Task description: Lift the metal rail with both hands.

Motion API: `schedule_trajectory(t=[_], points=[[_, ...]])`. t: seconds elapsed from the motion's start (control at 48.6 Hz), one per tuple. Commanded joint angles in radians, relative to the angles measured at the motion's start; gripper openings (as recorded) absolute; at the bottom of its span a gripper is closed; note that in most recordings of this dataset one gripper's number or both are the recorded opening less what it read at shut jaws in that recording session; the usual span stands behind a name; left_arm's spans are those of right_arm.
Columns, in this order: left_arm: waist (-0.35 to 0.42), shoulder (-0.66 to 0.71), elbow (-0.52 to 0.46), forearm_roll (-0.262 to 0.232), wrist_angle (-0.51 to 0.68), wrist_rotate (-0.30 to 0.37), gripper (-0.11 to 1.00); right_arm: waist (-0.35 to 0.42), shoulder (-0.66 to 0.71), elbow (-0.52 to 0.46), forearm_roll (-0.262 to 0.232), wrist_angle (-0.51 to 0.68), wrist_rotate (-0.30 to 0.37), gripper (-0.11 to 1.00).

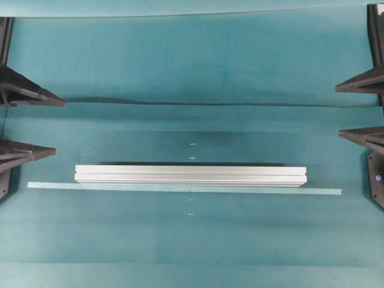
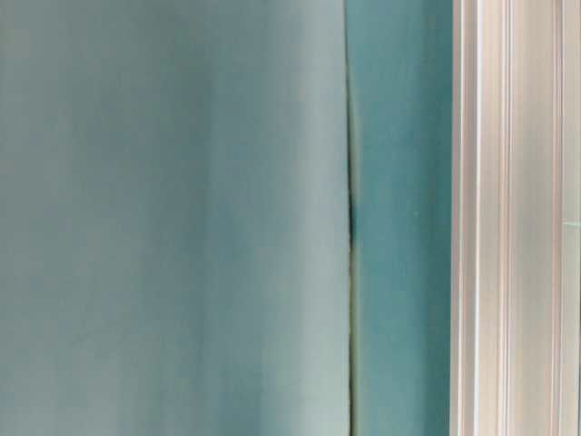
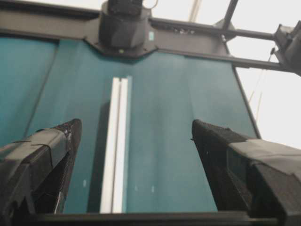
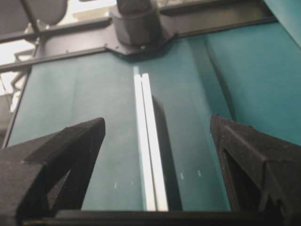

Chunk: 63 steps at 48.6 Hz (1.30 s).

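The metal rail (image 1: 191, 175) lies flat on the teal cloth, running left to right across the middle of the overhead view. It also shows lengthwise in the left wrist view (image 3: 116, 141), the right wrist view (image 4: 149, 150) and along the right side of the table-level view (image 2: 513, 218). My left gripper (image 1: 59, 126) hangs open at the left edge, short of the rail's left end and a little behind it. My right gripper (image 1: 339, 111) is open at the right edge, beyond the rail's right end. From each wrist, the left gripper (image 3: 135, 125) and the right gripper (image 4: 157, 120) have wide jaws holding nothing.
A thin pale tape strip (image 1: 180, 188) lies just in front of the rail and reaches past both its ends. A fold in the cloth (image 1: 192, 103) crosses behind the rail. Small white marks (image 1: 192, 144) sit near the middle. Each wrist view shows the opposite arm's base (image 3: 123, 28).
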Motion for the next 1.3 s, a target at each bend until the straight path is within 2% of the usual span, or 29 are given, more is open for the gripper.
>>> schedule_trajectory(t=[0.0,0.432,1.276], points=[[0.002,0.005,-0.012,0.000,-0.011,0.002,0.95,0.002,0.003,-0.003,-0.002,-0.009,0.000,0.94],[0.003,0.005,0.031,0.000,-0.094,0.002,0.95,0.000,0.002,0.012,-0.002,-0.009,0.003,0.94],[-0.003,-0.012,0.038,0.000,-0.094,0.000,0.94,0.000,-0.008,0.018,-0.002,-0.002,0.003,0.94]])
